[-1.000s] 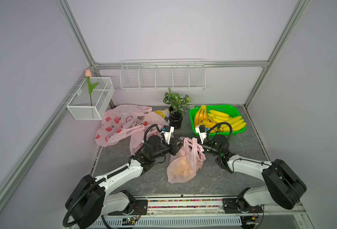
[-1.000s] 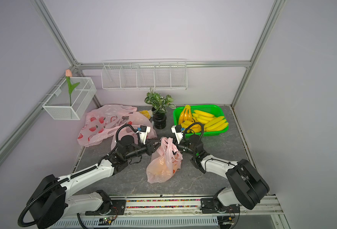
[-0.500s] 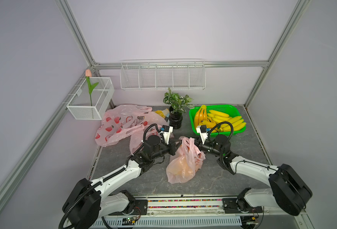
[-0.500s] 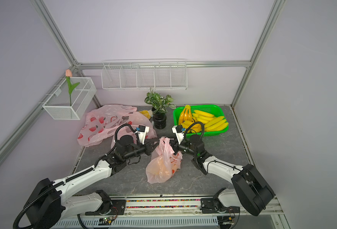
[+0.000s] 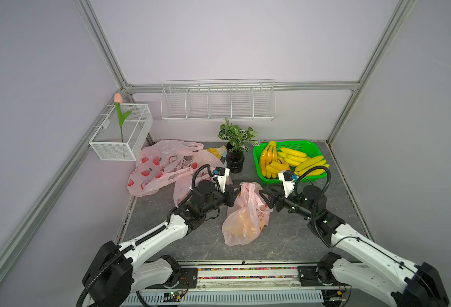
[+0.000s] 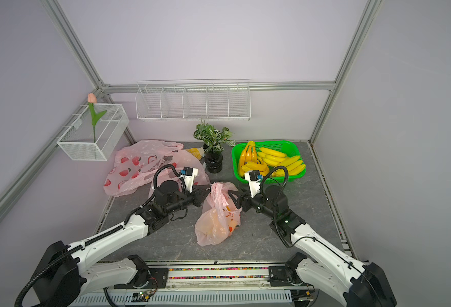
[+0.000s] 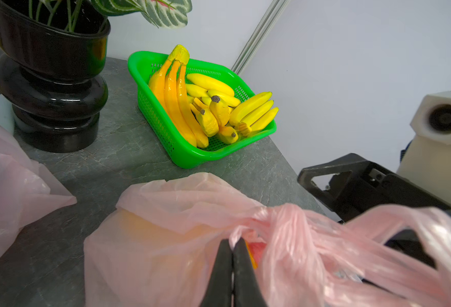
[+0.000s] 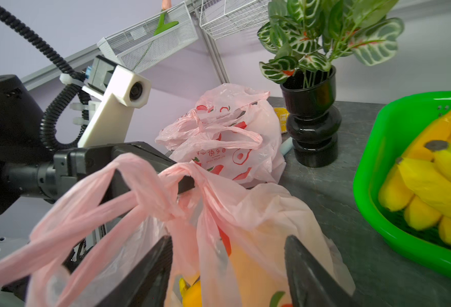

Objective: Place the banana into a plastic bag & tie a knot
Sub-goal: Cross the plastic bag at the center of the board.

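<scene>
Table [image 5: 285,239] clear robot-side of bag [image 5: 245,220], pot [image 5: 235,163], basket [image 5: 309,146] behind

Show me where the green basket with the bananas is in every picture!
Top view: green basket at the table's back right, just right of the black plant pot.
Top view: basket in the same back-right spot, right of the pot.
Left wrist: whole basket beyond the pink bag, beside the pot.
Right wrist: only part of the basket shows, cut off at the picture's edge.
Shared landmark: the black plant pot.
</scene>
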`<state>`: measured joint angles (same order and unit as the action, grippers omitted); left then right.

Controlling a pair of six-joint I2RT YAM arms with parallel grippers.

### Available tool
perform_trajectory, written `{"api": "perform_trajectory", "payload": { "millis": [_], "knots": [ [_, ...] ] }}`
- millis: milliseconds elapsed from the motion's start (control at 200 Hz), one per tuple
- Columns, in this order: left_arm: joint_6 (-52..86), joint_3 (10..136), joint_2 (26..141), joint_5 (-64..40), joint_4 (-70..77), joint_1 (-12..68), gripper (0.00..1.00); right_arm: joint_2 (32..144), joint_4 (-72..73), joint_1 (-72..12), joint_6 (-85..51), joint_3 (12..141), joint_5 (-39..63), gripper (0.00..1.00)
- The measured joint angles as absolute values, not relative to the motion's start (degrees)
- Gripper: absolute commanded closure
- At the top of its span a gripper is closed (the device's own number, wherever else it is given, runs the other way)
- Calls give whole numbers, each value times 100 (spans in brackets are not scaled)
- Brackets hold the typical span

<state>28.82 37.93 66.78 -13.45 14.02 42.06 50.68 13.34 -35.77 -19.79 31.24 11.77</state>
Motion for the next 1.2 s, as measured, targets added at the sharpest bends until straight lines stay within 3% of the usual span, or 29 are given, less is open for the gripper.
{"api": "perform_trajectory", "payload": {
  "millis": [330,785,1199],
  "knots": [
    [2867,3793,6670,-1214,1345,4206,100,3308,-589,-4084,-1970,3271,873,30],
    [2869,3793,6670,-1166,1341,4237,100,3828,-523,-5247,-1837,3597,427,28],
    [2840,3793,6735,-1162,1341,4250,100,4493,8,-5271,-1575,3911,338,56]
  ]
}}
